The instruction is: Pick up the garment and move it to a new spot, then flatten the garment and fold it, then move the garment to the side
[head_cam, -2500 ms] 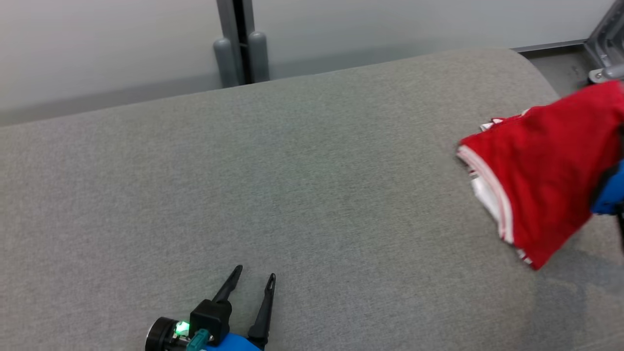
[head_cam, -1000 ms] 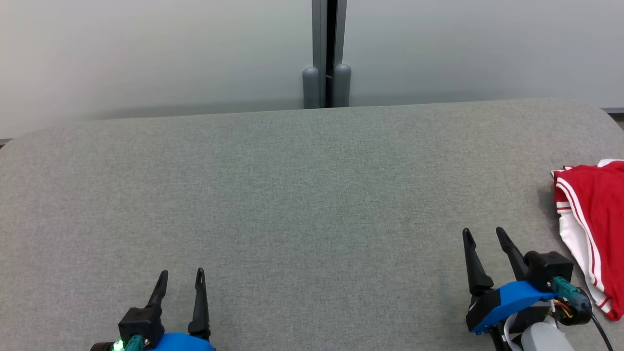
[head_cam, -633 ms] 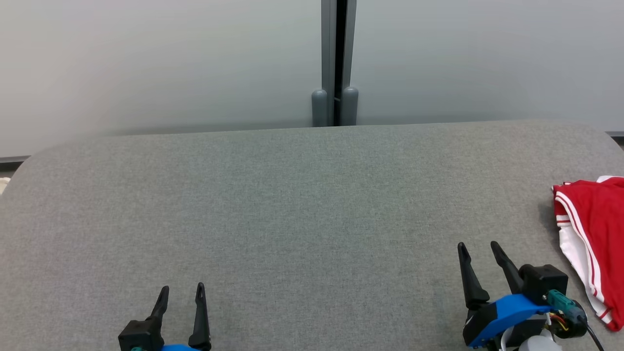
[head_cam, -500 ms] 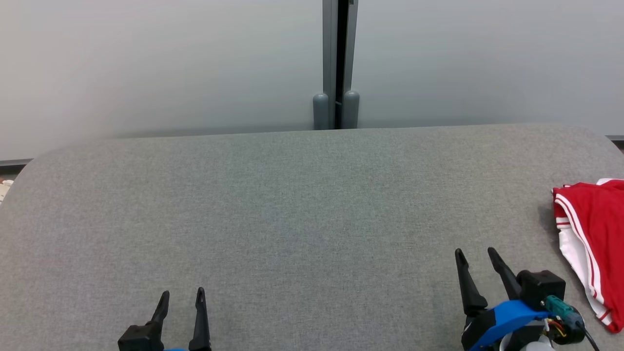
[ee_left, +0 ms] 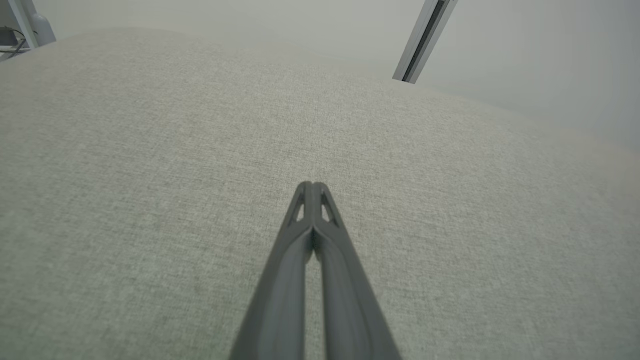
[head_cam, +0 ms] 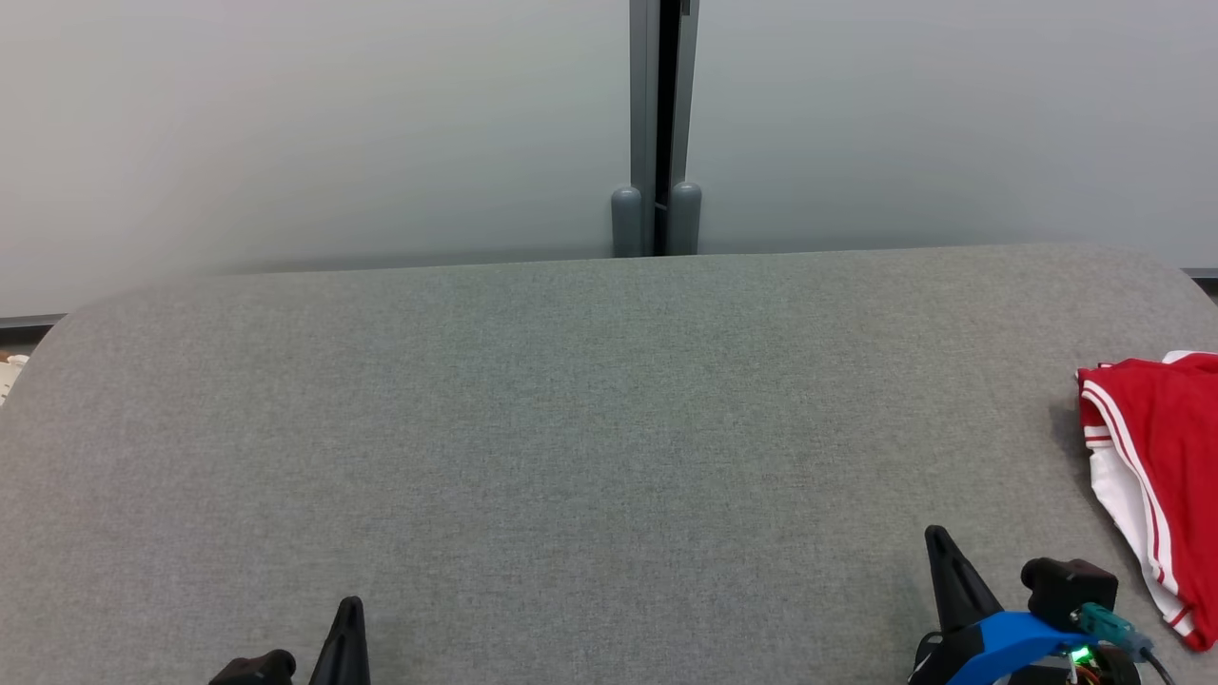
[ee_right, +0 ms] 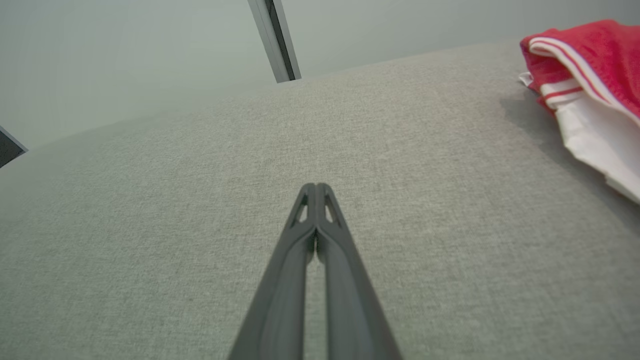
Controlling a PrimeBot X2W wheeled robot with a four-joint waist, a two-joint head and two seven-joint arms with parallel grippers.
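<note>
fingers [ee_left: 292, 280] pressed tight together on the left gripper [ee_left: 311, 187], and the same on the right gripper [ee_right: 316, 187]. both sit low over the grey cushion [head_cam: 609, 409], pointing forward. red garment [head_cam: 1166, 428] lies at the cushion's right edge, near the right gripper but apart.

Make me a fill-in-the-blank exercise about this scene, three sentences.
The garment is mostly ____ with white trim.
It lies on the grey surface on the robot's ____ side.
The left gripper and the right gripper both hold nothing, their jaws ____.
Missing words: red, right, shut.
</note>
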